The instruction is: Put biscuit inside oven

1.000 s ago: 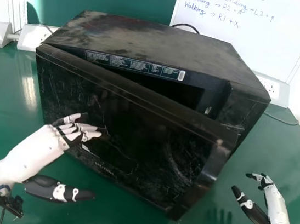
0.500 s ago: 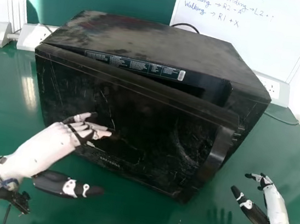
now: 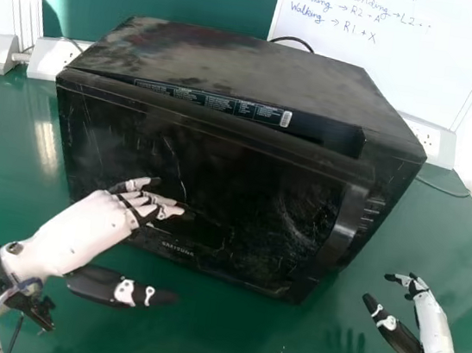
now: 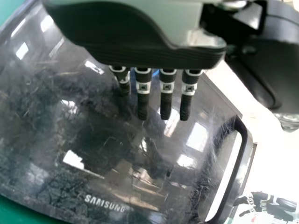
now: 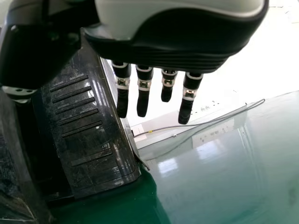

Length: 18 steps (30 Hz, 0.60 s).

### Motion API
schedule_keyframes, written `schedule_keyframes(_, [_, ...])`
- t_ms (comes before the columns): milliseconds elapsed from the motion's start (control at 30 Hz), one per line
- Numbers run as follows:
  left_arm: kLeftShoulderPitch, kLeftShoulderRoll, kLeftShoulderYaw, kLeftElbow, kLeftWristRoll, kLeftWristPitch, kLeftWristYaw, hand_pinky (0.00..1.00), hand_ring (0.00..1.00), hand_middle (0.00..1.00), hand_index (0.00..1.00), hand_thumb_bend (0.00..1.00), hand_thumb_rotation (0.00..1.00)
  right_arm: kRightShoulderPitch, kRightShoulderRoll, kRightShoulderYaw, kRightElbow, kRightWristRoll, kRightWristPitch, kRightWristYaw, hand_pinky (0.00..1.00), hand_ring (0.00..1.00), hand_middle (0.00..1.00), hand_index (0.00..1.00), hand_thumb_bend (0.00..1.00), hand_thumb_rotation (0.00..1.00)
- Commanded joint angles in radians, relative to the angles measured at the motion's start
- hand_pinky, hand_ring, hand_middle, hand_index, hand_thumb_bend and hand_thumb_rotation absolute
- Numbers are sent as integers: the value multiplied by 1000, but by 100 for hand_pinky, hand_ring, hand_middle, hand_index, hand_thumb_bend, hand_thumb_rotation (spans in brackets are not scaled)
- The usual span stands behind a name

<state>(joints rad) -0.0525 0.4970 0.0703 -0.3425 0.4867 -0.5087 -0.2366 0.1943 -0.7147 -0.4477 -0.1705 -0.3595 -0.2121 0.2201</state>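
Oven (image 3: 233,63): stands on the green desk (image 3: 8,155), near its far edge.
Door (image 3: 244,182): is a little open.
Left hand (image 3: 81,228): at the door's front, fingers straight, slightly spread; contact I cannot tell.
Right hand (image 3: 435,325): towards the desk's right edge, fingers relaxed, slightly apart.

The place looked like a lab. A whiteboard (image 3: 415,74) with handwritten notes stood at upper right, and socket boxes (image 3: 51,61) sat along the green table's (image 3: 7,129) far edge.
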Motion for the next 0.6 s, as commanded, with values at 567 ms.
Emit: schedule_keyframes(567, [-73,2,-66,36,45,74,14,79,89,93,90,90,100,21,7,2,-7,12,-13,-16,78,86,88,83,96,30])
